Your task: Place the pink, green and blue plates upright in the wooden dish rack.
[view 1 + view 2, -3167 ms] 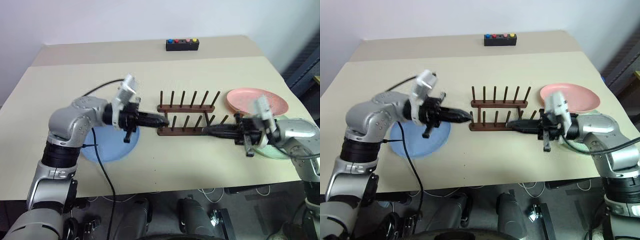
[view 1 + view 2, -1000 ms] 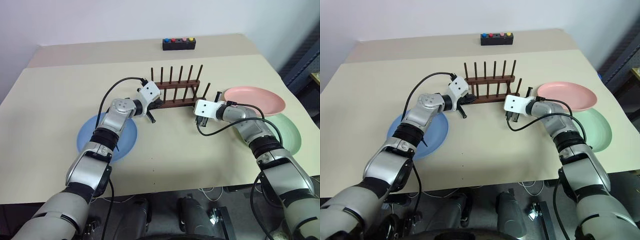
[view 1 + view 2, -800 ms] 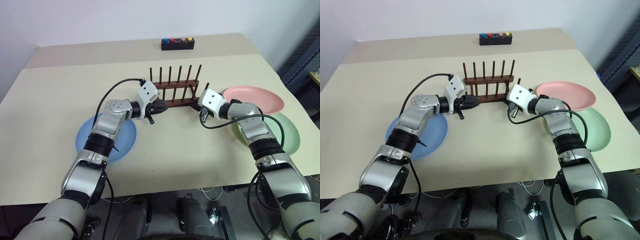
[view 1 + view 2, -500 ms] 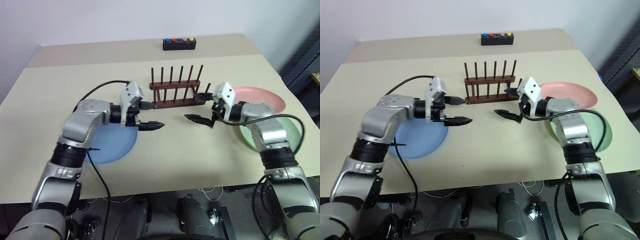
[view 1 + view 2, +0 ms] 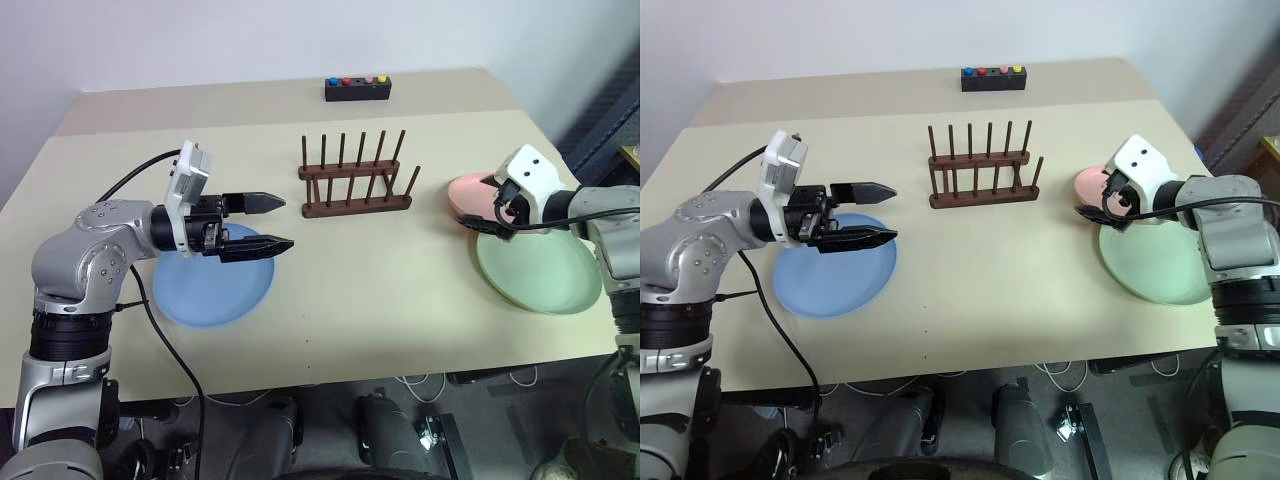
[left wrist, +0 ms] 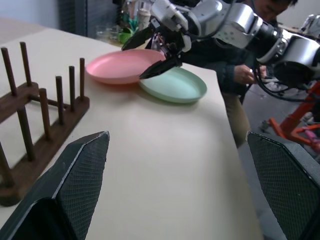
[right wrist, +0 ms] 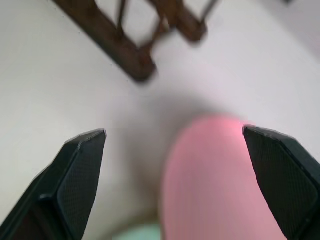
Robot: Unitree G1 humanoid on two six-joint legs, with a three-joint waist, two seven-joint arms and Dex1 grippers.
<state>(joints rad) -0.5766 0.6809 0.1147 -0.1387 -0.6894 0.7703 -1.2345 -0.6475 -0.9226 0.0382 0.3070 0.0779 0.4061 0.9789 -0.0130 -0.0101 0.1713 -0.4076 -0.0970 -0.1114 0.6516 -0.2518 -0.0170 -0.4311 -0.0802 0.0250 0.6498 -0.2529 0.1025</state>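
Note:
The wooden dish rack (image 5: 357, 190) stands bare at mid-table with no plate in it. The blue plate (image 5: 210, 288) lies flat at the left; my left gripper (image 5: 288, 223) hovers open over its far edge, pointing toward the rack with nothing between its fingers. At the right, the pink plate (image 5: 466, 190) lies flat, overlapping the far edge of the green plate (image 5: 540, 272). My right gripper (image 5: 478, 202) is open just above the pink plate's near-left edge. The right wrist view looks down at the pink plate (image 7: 220, 185) between the fingers (image 7: 75, 175).
A black box with coloured buttons (image 5: 361, 89) sits at the table's far edge. A person (image 6: 240, 65) stands beyond the table's right side. Bare tabletop lies between the rack and the table's front edge.
Both grippers were shut at the rack's two ends. They have opened and drawn away, the left toward the blue plate and the right to the pink plate. The rack stands free.

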